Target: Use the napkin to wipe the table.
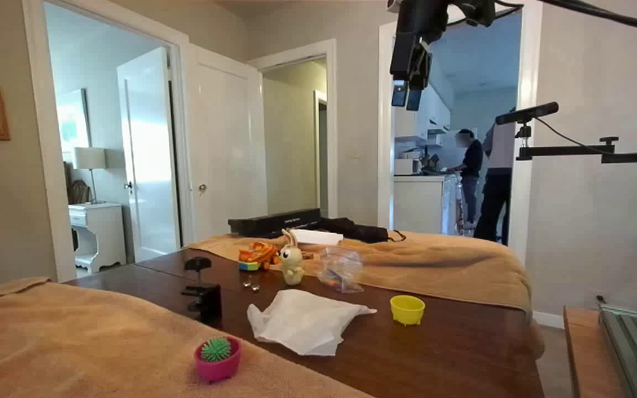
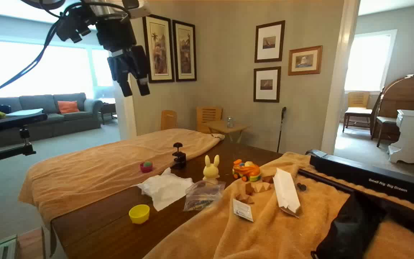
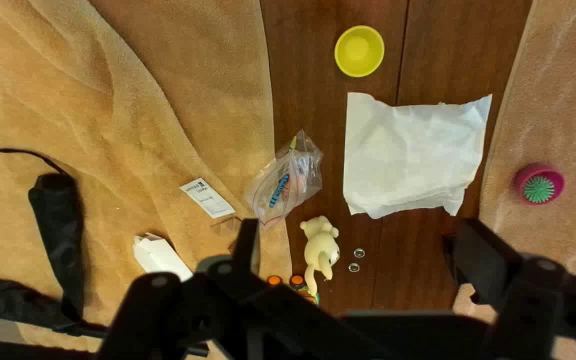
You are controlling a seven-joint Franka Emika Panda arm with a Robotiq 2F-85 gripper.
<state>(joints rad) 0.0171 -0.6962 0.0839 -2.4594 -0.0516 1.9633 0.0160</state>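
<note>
The napkin is a white crumpled paper sheet lying on the table; it shows in both exterior views and in the wrist view. The table has a dark brown glossy wooden top, seen in both exterior views and in the wrist view. My gripper hangs high above the table in both exterior views, well apart from the napkin. In the wrist view the gripper has its fingers wide apart with nothing between them.
Near the napkin are a yellow bowl, a clear plastic wrapper, a bunny figure and a black clamp. A pink bowl holds a green spiky ball. An orange toy stands behind. Tan cloths cover both sides.
</note>
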